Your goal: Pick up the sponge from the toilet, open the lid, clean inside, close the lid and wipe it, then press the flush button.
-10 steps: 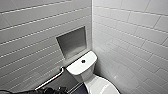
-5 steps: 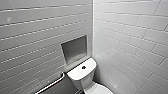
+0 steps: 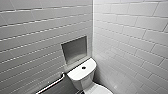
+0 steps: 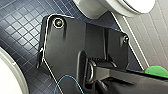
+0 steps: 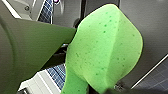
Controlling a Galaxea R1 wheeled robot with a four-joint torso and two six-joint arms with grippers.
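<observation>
The white toilet [image 3: 81, 75] stands in the corner, its tank top carrying the small dark flush button [image 3: 83, 67]. At the picture's bottom edge a strip of the white lid [image 3: 100, 89] shows. In the right wrist view the bright green sponge [image 5: 105, 50] is large and bent, pinched by my right gripper [image 5: 72, 47] against a grey finger [image 5: 37, 42]. The left wrist view looks down on my dark gripper and the tiled floor, with a bit of the sponge [image 4: 157, 71] at the edge. My left gripper is shut and holds nothing.
White tiled walls meet in a corner [image 3: 93, 37]. A recessed niche [image 3: 74, 50] sits above the tank. A metal grab bar [image 3: 51, 85] runs along the wall beside the toilet. The floor is dark blue small tile [image 4: 20, 27]. A white curved body [image 4: 7, 75] lies close by.
The head camera has tilted upward, so the toilet sits lower in the picture and the dark arm parts at the bottom have left it. The sponge stays in the right gripper.
</observation>
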